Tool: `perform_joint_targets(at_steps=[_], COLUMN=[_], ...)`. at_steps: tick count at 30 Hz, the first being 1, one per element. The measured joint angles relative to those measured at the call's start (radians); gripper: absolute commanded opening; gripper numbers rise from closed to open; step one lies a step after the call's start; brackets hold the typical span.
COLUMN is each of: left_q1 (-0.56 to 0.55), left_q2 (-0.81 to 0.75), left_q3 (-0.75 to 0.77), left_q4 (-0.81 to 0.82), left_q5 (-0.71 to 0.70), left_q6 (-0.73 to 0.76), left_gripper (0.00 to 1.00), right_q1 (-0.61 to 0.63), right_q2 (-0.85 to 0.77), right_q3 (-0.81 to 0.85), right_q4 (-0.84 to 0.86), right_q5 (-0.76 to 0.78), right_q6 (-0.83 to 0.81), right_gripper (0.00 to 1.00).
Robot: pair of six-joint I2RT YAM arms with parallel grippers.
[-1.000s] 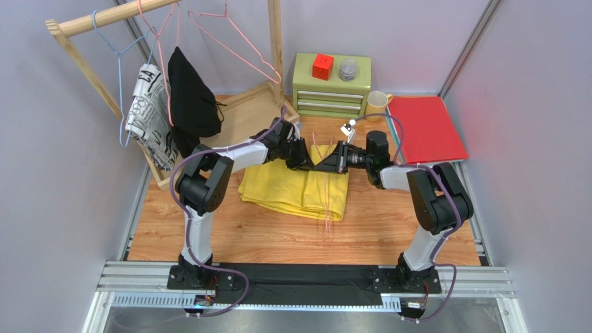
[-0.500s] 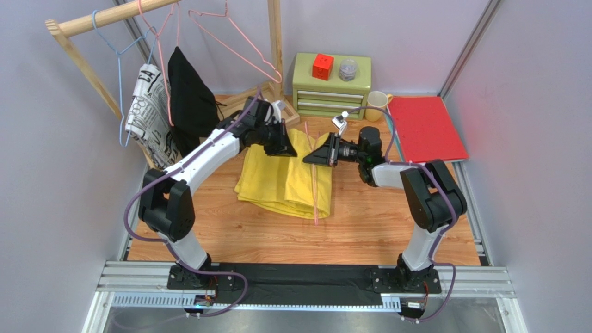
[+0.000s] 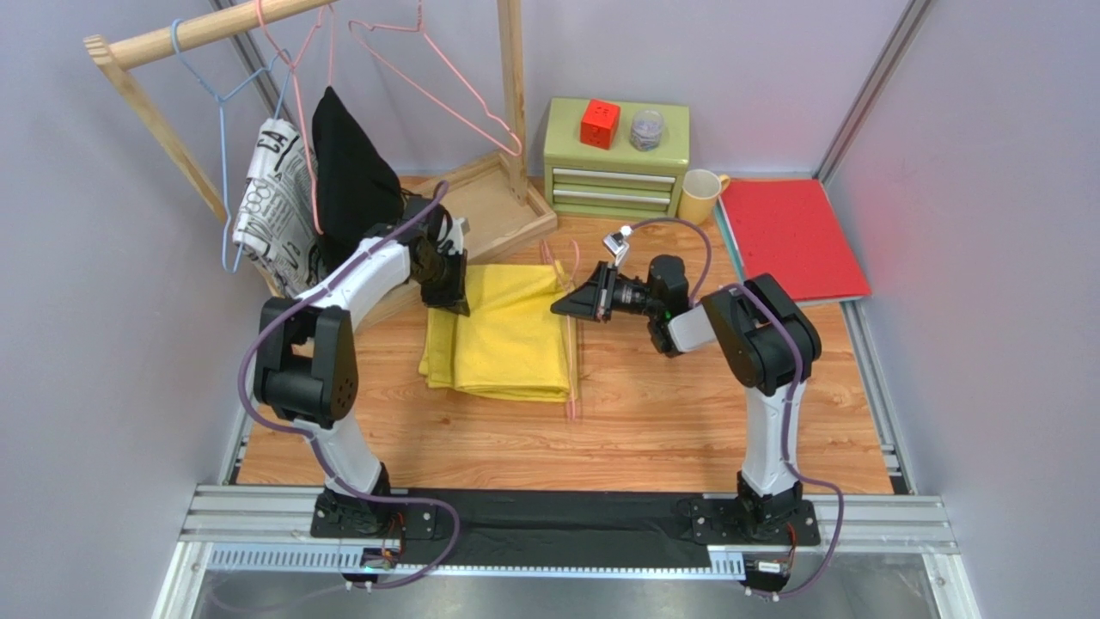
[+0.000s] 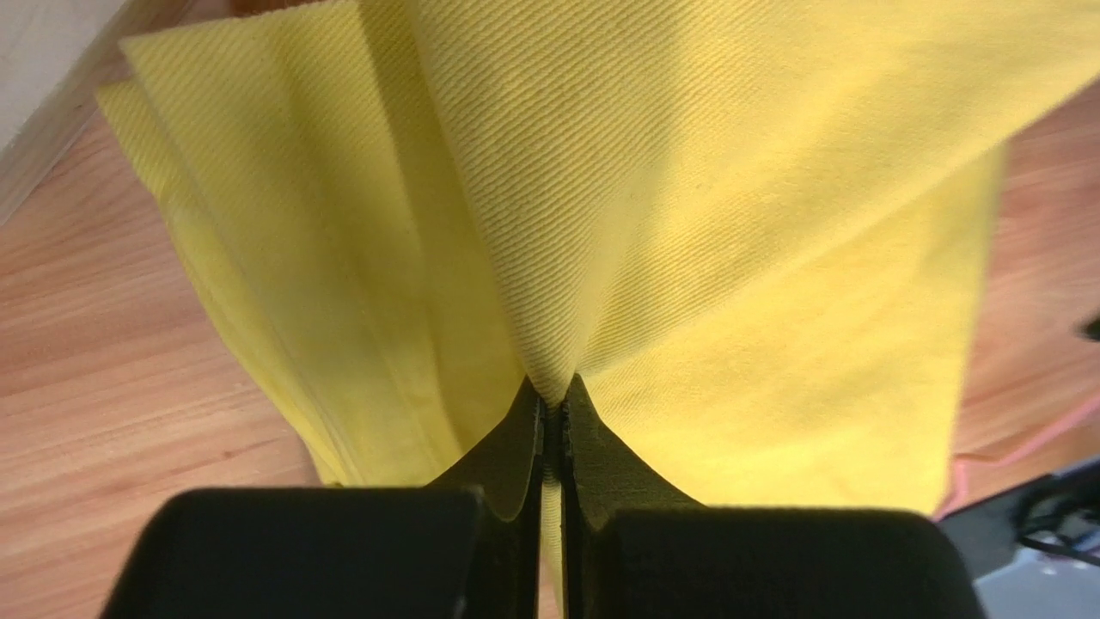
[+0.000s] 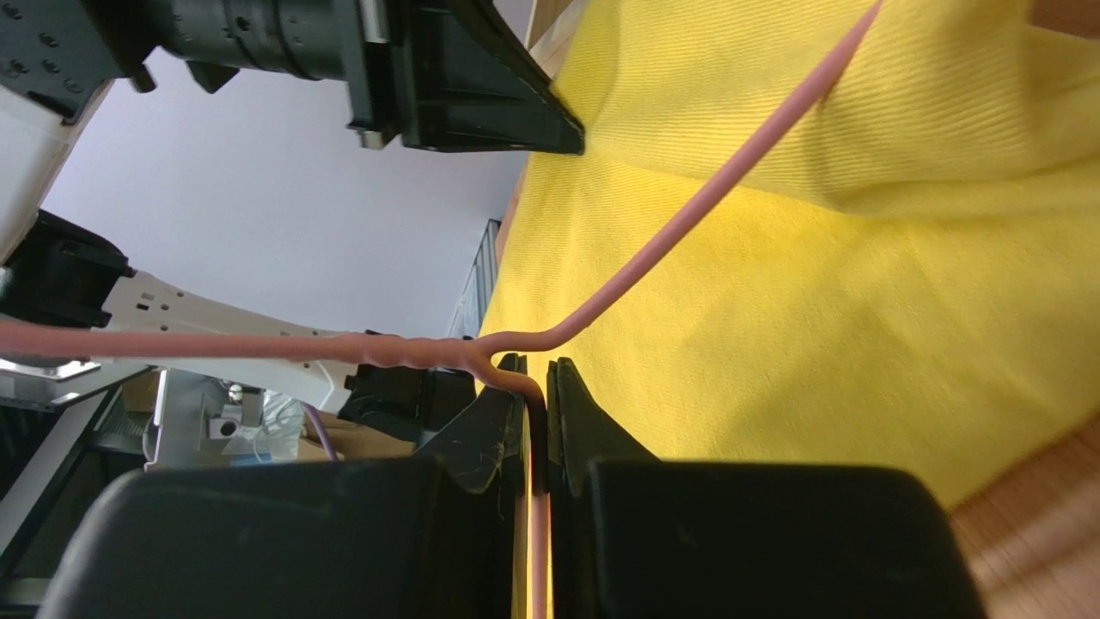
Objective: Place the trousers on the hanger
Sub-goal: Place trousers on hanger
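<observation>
The yellow trousers (image 3: 504,338) lie folded on the wooden table, left of the middle. My left gripper (image 3: 455,299) sits at their far left corner. In the left wrist view it (image 4: 551,410) is shut on a raised fold of the trousers (image 4: 723,258). The pink wire hanger (image 3: 572,348) lies along the trousers' right edge. My right gripper (image 3: 568,310) holds it near its far end. The right wrist view shows that gripper (image 5: 539,387) shut on the hanger (image 5: 723,181) just below the twisted neck, above the trousers (image 5: 839,323).
A wooden rack (image 3: 155,123) at back left carries a black garment (image 3: 355,181), a patterned garment (image 3: 278,206), a light blue hanger (image 3: 220,103) and pink hangers (image 3: 439,90). A wooden tray (image 3: 491,206), green drawer box (image 3: 616,161), yellow mug (image 3: 699,194) and red folder (image 3: 790,239) line the back.
My left gripper has shut on the trousers and drawn them leftwards across the table. The right gripper has followed to the left with the hanger in it.
</observation>
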Motion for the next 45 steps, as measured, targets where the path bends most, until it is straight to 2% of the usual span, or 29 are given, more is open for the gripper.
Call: perform_joint_targets(at_steps=[5,9,14,18,23,28,37,41,45], left_q1=[0.0,-0.032,-0.178,-0.258,-0.277,-0.277,-0.262,-0.197,-0.096], left_q2=[0.061,0.056,0.043,0.043,0.04,0.013,-0.134,-0.182,-0.212], left_q3=[-0.028,-0.05,-0.058,-0.006,0.105,0.188,0.222,0.208,0.11], left_q4=[0.019,0.031,0.083,0.095,0.109,0.099,-0.013,-0.073,-0.113], left_q5=[-0.006,0.04,0.126,0.173,0.198,0.219,0.245,0.245,0.237], left_q6=[0.024,-0.008,-0.105,-0.193,-0.273,-0.297,-0.291,-0.281,-0.251], left_gripper=[0.0,0.0,0.0,0.0,0.0,0.0,0.0,0.0,0.0], right_q1=[-0.071,-0.2,-0.328,-0.369,-0.439,-0.441,-0.33,-0.318,-0.312], right_q2=[-0.035,-0.145,-0.286,-0.312,-0.339,-0.399,-0.381,-0.361,-0.357], right_q3=[-0.095,-0.187,-0.22,-0.221,-0.251,-0.309,-0.296,-0.29,-0.282], right_q4=[0.0,-0.158,-0.41,-0.52,-0.599,-0.59,-0.529,-0.51,-0.492], right_q5=[0.001,-0.017,-0.057,-0.053,-0.053,-0.051,0.013,0.017,0.032], right_q6=[-0.041,-0.105,-0.278,-0.373,-0.427,-0.395,-0.289,-0.232,-0.196], right_gripper=[0.0,0.0,0.0,0.0,0.0,0.0,0.0,0.0,0.0])
